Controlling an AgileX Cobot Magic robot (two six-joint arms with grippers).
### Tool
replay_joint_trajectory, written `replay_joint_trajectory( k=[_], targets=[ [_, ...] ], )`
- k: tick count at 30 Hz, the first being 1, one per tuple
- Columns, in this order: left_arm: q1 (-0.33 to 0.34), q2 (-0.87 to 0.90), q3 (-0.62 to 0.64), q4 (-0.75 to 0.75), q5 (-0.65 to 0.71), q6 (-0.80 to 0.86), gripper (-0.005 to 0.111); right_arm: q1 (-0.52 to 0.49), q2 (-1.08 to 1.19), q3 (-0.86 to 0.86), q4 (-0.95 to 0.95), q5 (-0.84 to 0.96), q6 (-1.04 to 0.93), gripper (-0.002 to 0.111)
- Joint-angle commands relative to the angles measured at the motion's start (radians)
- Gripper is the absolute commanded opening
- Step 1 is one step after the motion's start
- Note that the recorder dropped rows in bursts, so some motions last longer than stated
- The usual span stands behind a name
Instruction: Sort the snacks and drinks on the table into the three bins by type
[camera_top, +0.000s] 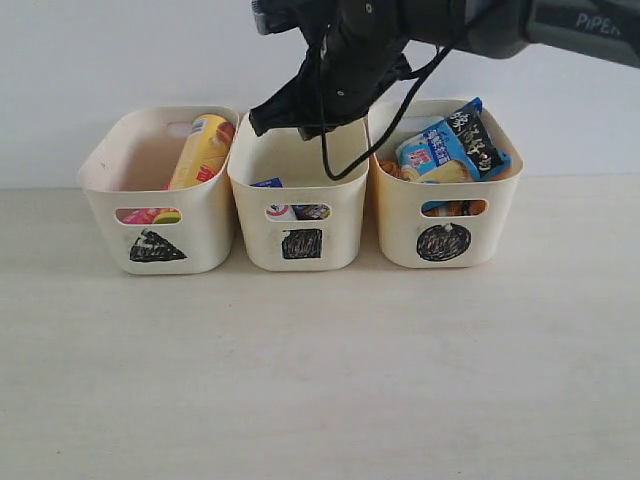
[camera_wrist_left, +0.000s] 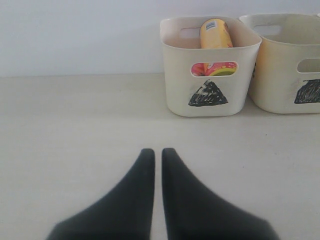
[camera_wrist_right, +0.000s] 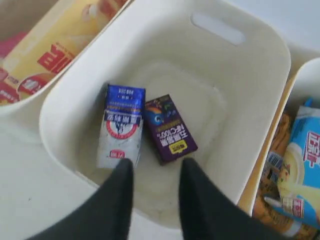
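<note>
Three cream bins stand in a row: triangle (camera_top: 160, 195), square (camera_top: 298, 170), circle (camera_top: 400, 215). A yellow-orange chip tube (camera_top: 203, 150) leans in the triangle bin, and a pink tube (camera_wrist_left: 212, 68) shows through its slot. In the square bin (camera_wrist_right: 200, 65) lie a white carton with a blue top (camera_wrist_right: 120, 127) and a purple carton (camera_wrist_right: 170, 131). The circle bin holds a blue bag (camera_top: 450, 145) and an orange bag (camera_wrist_right: 272, 200). My right gripper (camera_wrist_right: 155, 167) hangs over the square bin, jaws apart, nothing between them. My left gripper (camera_wrist_left: 158, 152) is shut and empty, well above the table before the triangle bin (camera_wrist_left: 210, 95).
The right arm (camera_top: 400, 30) reaches in from the top right, its black cable (camera_top: 345, 165) looping down over the square bin's back rim. A pale wall stands close behind the bins. Bare tabletop (camera_top: 320, 370) stretches in front of them.
</note>
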Motion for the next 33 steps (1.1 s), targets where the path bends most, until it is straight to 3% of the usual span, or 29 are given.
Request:
replay_joint_trajectory(
  k=[1, 6, 12, 33],
  targets=[
    [0.003, -0.003, 0.004, 0.0, -0.003, 0.009, 0.004, 0.024, -0.038, -0.003, 0.005, 0.108, -0.043, 0.001],
    [0.003, -0.003, 0.004, 0.0, -0.003, 0.009, 0.004, 0.034, -0.071, 0.002, 0.047, 0.287, -0.172, 0.0],
    [0.003, -0.003, 0.004, 0.0, -0.003, 0.009, 0.004, -0.014, -0.208, 0.164, 0.045, 0.193, -0.183, 0.0],
    [0.003, -0.003, 0.004, 0.0, -0.003, 0.009, 0.004, -0.486, -0.616, 0.59, 0.053, 0.196, -0.178, 0.0]
  ],
)
